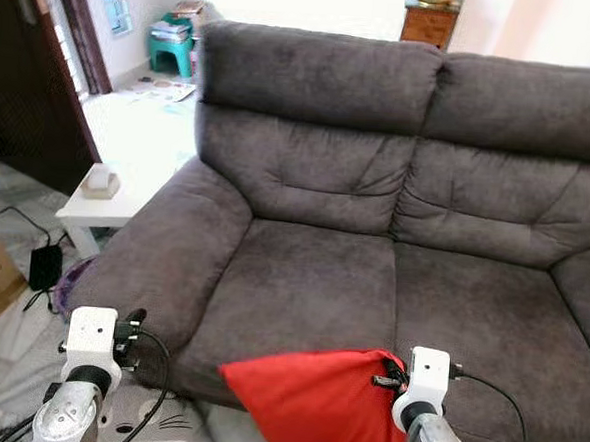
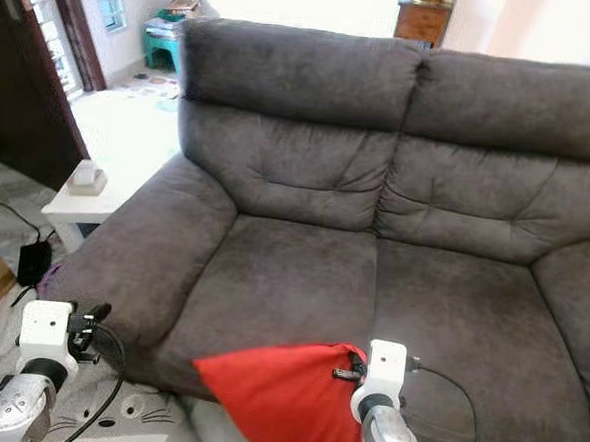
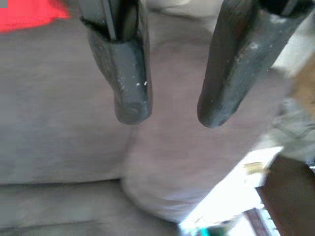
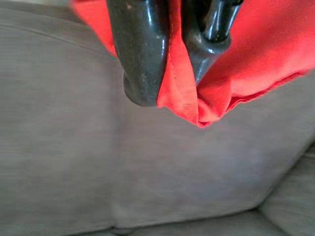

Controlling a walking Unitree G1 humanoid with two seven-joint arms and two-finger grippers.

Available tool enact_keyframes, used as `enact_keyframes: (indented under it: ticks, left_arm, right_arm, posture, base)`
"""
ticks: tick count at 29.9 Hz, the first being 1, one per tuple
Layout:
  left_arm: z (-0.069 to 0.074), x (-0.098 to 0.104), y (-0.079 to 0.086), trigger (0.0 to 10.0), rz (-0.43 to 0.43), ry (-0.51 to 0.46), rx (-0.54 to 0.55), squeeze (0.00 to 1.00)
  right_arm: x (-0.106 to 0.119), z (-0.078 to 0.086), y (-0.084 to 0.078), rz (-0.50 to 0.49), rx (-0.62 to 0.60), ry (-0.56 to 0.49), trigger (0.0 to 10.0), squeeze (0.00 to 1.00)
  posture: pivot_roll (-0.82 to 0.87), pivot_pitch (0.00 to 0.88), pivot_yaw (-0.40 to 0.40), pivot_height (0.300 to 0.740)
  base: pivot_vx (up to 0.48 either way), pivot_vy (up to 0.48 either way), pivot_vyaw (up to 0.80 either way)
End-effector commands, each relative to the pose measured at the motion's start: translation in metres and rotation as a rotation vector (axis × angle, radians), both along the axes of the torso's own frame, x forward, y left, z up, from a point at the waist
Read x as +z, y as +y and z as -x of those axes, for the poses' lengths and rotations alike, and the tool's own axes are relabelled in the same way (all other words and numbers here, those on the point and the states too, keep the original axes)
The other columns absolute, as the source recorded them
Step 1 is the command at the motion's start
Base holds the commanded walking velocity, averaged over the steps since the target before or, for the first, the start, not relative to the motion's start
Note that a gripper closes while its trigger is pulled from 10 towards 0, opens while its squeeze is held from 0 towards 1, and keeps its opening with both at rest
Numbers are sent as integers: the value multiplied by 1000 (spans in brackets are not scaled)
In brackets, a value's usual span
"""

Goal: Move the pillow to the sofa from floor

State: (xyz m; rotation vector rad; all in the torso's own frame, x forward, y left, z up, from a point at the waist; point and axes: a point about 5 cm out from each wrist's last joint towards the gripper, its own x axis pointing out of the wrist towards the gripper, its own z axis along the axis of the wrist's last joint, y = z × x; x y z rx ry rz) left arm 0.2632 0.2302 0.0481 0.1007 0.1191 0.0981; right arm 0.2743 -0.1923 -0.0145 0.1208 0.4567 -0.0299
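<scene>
Pinching the red pillow (image 4: 256,54) in front of the sofa (image 1: 311,282), right gripper (image 4: 172,83) jaws clamp its edge

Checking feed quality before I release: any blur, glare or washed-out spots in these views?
Eye views: sharp on the sofa and red pillow; the area behind the sofa is blown out white. Left wrist view: soft, the open left gripper slightly blurred, with a washed-out bright patch in one corner. Right wrist view: the right gripper pinching the pillow's edge is crisp, evenly lit, the cushion beyond slightly soft.
</scene>
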Motion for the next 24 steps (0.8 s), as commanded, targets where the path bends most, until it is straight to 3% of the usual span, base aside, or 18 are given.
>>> enact_keyframes:
  ticks: [1,14,19,20,24]
  left_arm:
    - [2,2,10,10000,-24,1,14,0]
    - [2,2,9,10000,2,0,-23,0]
    - [4,-3,2,10000,20,47,-127,0]
    - [8,-11,-5,10000,4,134,-256,0]
    - [14,-20,-10,10000,-16,229,-413,0]
  right_arm:
    - [29,-26,4,11,8,-151,10000,0]
    - [32,-29,9,-5,30,-173,10000,0]
    - [35,-32,13,-49,51,-180,10000,0]
    - [39,-36,21,-80,138,-191,10000,0]
    - [47,-41,34,-98,320,-210,10000,0]
  posture:
    - [143,0,-8,740]
    - [150,0,-13,740]
    - [151,0,-12,740]
    - [149,0,-11,740]
    - [145,0,-8,740]
  base:
    - [322,0,0]
    - [318,0,0]
    - [0,0,0]
    - [0,0,0]
    - [0,0,0]
